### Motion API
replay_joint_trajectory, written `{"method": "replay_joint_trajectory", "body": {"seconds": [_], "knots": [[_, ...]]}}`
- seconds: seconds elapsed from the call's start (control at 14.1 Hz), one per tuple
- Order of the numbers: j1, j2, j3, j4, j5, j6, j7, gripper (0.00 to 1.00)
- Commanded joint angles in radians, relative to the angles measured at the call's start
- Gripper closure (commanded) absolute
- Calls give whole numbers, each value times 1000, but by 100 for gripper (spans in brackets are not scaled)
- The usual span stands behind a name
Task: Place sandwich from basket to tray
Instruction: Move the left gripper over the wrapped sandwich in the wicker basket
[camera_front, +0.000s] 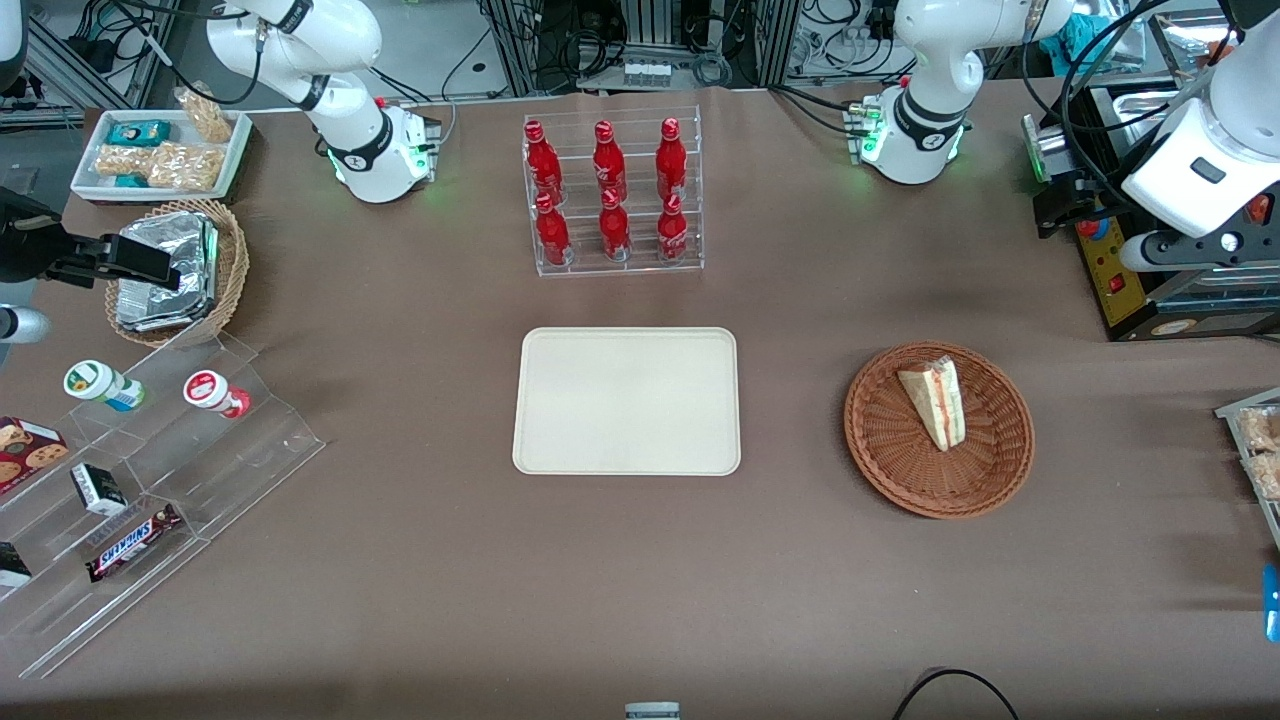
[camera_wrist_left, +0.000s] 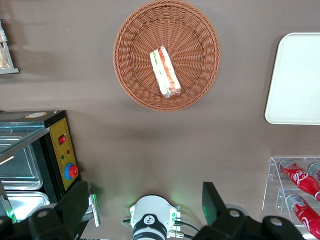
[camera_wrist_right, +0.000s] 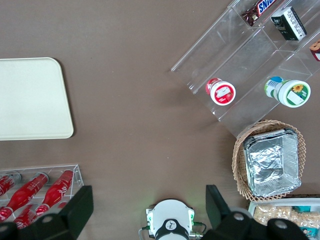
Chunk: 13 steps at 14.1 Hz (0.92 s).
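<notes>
Nothing done yet: as I read it, the whole pick and the whole carry are still ahead of me.
Sandwich (camera_front: 935, 401): lying on its side in the wicker basket (camera_front: 880, 460), a little off the basket's middle toward its rim, cut edge with the red and green layers showing; nothing is touching it.
Basket: on the brown table, beside the tray (camera_front: 627, 400) and well apart from it, toward the working arm's end.
Tray: bare, nearer to the front camera than the rack of red bottles (camera_front: 611, 195).
Gripper (camera_wrist_left: 145, 210): high over the table, farther from the front camera than the basket and near the yellow control box (camera_front: 1140, 290); my wrist camera looks down on the sandwich (camera_wrist_left: 165, 72) from well above.
Jaws: spread wide apart, gripping nothing.
Left to do, in my judgement: bring the gripper over the basket, descend, close on the wedge, lift, cross to the tray, set it down, release.
</notes>
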Motion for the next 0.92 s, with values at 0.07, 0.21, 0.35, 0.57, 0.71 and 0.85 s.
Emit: {"method": "replay_joint_trajectory", "body": {"seconds": [0.07,0.21,0.35,0.57,0.71,0.85], "knots": [[0,11,0,21,-9,4,14,0],[0,37,0,22,-9,11,11,0],[0,76,0,21,2,19,-23,0],[0,180,1,12,-12,69,-74,0],[6,233,1,-8,-16,109,-74,0],[29,264,1,-77,-30,212,-75,0]]}}
